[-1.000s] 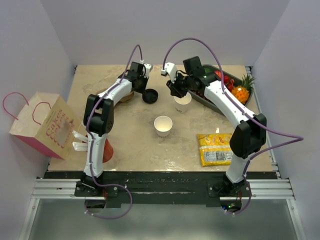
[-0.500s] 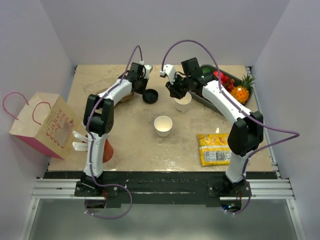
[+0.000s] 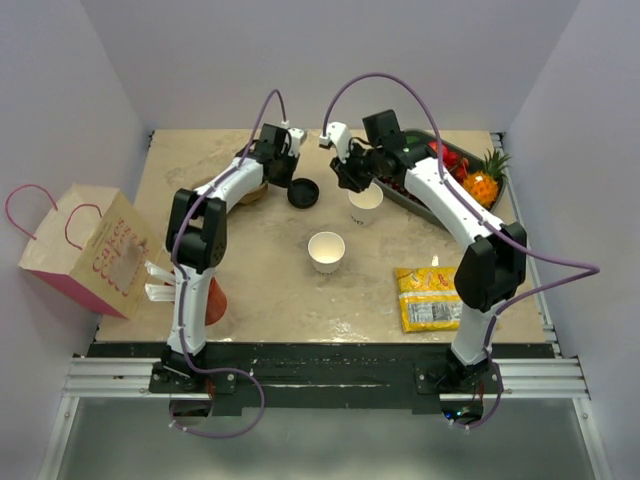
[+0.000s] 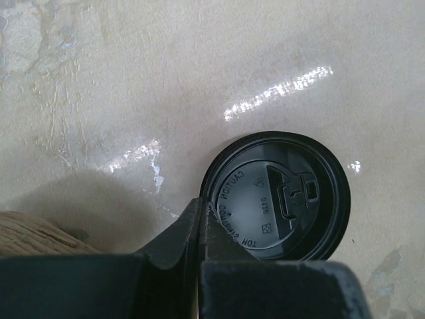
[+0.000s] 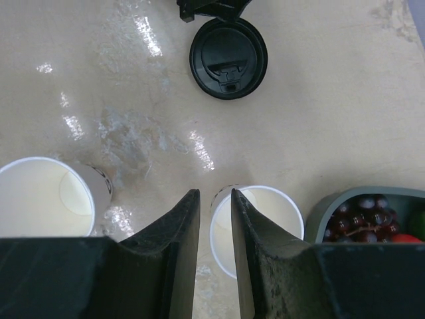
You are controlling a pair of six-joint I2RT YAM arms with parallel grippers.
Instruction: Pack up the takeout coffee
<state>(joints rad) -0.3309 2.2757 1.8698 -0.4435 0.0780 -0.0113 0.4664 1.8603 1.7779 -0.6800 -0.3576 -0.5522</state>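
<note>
No cup with a lid on shows in any view. Two open white paper cups stand on the table, one far [image 3: 366,204] and one in the middle [image 3: 327,250]. A black lid [image 3: 303,193] lies left of the far cup. My left gripper [image 3: 290,181] is shut on the lid's rim [image 4: 275,196]; its fingertips [image 4: 192,216] meet there. My right gripper [image 3: 352,178] hovers at the far cup [image 5: 265,219], narrowly open, one finger outside the rim and one over the inside. The lid [image 5: 228,58] and the other cup [image 5: 40,199] also show in the right wrist view.
A pink-and-tan paper bag [image 3: 85,250] lies off the table's left edge. A yellow snack bag [image 3: 430,298] lies front right. A grey tray [image 3: 400,195] with fruit and a pineapple [image 3: 482,182] sits back right. A cardboard cup carrier [image 4: 33,232] lies beside the lid.
My right gripper has hardly moved over the far cup. The black lid in my left gripper has edged a little to the right.
</note>
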